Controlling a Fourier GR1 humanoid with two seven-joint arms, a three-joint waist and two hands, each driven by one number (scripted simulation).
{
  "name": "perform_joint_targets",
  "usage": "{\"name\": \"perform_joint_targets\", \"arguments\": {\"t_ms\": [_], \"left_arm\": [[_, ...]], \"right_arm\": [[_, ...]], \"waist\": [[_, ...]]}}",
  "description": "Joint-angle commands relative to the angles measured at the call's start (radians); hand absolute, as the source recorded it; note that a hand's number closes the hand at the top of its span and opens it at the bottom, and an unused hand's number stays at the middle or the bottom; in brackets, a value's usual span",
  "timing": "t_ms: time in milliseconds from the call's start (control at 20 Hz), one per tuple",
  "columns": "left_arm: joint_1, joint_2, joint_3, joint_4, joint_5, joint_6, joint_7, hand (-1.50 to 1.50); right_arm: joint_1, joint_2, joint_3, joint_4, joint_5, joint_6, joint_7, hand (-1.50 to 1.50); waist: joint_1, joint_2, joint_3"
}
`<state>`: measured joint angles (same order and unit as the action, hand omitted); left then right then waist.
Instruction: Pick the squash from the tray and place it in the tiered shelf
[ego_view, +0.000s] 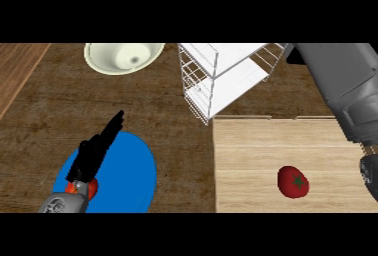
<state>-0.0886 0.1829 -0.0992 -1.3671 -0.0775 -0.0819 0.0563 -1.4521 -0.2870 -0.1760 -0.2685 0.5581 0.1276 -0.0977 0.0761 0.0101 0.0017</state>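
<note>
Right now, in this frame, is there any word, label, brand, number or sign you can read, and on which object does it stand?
None: no readable text in the head view.
Tray: bare pale wood, no print.
Red item with a green star-shaped top on the tray: no label.
White wire tiered shelf: no tag.
Cream bowl: plain.
Blue plate: plain.
Left hand and right forearm: no markings show.

even, moderately bright light; faint soft shadows; no glare; white shelf (221, 75) brightest
</note>
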Motion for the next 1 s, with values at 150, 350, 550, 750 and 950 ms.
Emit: {"name": "perform_joint_targets", "arguments": {"t_ms": [150, 350, 550, 750, 950], "left_arm": [[-0.024, -0.005, 0.001, 0.006, 0.012, -0.016, 0.014, 0.00], [-0.027, 0.002, 0.018, 0.017, 0.010, -0.007, 0.004, 0.00], [0.010, 0.022, 0.030, 0.038, 0.016, -0.027, -0.033, 0.00], [0.016, -0.005, 0.000, -0.022, -0.005, 0.003, 0.033, 0.00], [0.046, 0.003, 0.011, -0.021, -0.002, 0.002, -0.005, 0.00]], "right_arm": [[0.010, 0.067, -0.226, 0.087, -0.230, 0.084, 0.041, -1.50], [0.032, 0.069, -0.297, 0.071, -0.291, 0.015, -0.024, -1.50], [0.035, 0.008, -0.365, 0.040, -0.343, -0.079, -0.057, -1.50], [0.021, -0.103, -0.421, 0.024, -0.374, -0.186, -0.025, -1.50], [0.047, -0.232, -0.448, 0.043, -0.385, -0.220, 0.043, -1.50]], "waist": [[0.018, 0.030, 0.000], [0.009, 0.026, -0.001], [-0.005, 0.021, -0.002], [-0.008, 0.018, -0.001], [-0.008, 0.022, -0.001]]}}
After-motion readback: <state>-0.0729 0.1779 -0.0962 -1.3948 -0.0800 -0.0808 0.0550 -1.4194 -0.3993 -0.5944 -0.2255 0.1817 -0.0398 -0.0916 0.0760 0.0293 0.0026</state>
